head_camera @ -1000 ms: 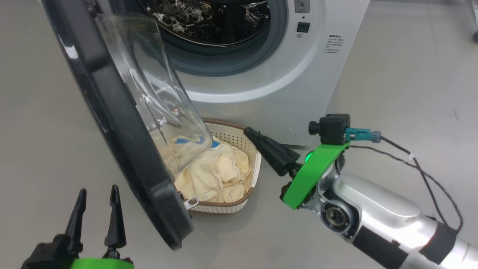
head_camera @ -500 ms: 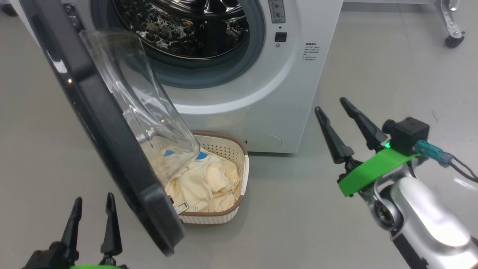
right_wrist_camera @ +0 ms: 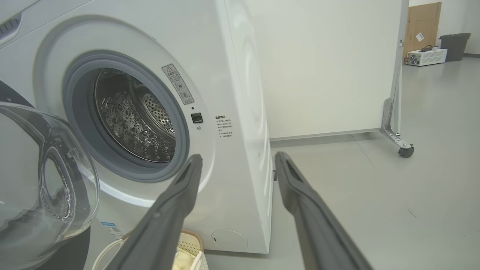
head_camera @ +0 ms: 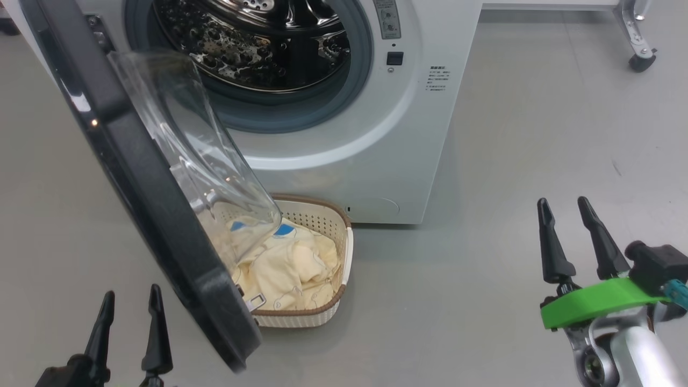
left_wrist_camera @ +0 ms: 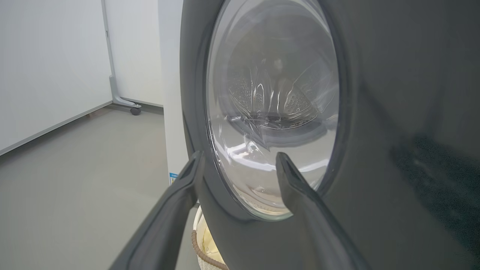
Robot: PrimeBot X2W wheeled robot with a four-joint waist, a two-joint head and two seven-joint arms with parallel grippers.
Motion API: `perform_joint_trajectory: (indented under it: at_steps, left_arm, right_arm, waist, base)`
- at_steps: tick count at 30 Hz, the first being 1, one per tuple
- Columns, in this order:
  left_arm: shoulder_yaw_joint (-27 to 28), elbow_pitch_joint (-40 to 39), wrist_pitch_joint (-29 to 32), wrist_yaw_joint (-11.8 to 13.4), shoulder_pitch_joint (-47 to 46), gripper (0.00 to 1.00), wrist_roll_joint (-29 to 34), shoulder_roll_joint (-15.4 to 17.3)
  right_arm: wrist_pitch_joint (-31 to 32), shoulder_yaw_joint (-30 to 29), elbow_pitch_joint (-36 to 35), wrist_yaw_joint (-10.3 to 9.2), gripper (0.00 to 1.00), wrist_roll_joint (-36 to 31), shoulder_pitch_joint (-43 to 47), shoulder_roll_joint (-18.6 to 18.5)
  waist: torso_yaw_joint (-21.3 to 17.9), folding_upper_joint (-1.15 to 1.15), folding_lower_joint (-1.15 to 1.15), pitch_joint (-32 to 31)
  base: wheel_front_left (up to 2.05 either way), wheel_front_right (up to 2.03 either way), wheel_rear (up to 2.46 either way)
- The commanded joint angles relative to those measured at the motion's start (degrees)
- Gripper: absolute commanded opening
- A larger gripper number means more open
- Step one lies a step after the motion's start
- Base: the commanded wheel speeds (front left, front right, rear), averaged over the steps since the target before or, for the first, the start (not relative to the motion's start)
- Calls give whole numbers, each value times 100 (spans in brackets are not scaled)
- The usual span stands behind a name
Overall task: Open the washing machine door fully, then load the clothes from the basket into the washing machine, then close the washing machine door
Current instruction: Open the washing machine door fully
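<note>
The washing machine door [head_camera: 156, 226] stands only part-way out. Its black rim slants from the upper left of the head view down to the lower centre, and its glass bulge [head_camera: 204, 161] hangs over the basket [head_camera: 344, 258]. The basket sits on the floor close by the foot of the washing machine [head_camera: 376, 161]. The clothes [head_camera: 285, 269] lie heaped in it, partly behind that glass.

Both tools are spread wide and empty. The left gripper [head_camera: 133, 294] is at the lower left, on the door's outer side; the right gripper [head_camera: 562, 202] is at the lower right, well apart from everything.

I'd say the door wants swinging wider first (reaching in under that glass looks awkward). Press on the inner rim near the free edge, slowly, with the left gripper drawn out of the door's path.
</note>
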Motion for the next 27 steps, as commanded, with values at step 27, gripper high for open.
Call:
perform_joint_trajectory:
  at_steps: [27]
  left_arm:
    - [275,-141,-65,2,52,100,-54,-2]
  right_arm:
    - [-53,-785,-444,10,100,-881,825,344]
  waist:
    - [-105,0,0,-120]
  base:
    - [0,0,0]
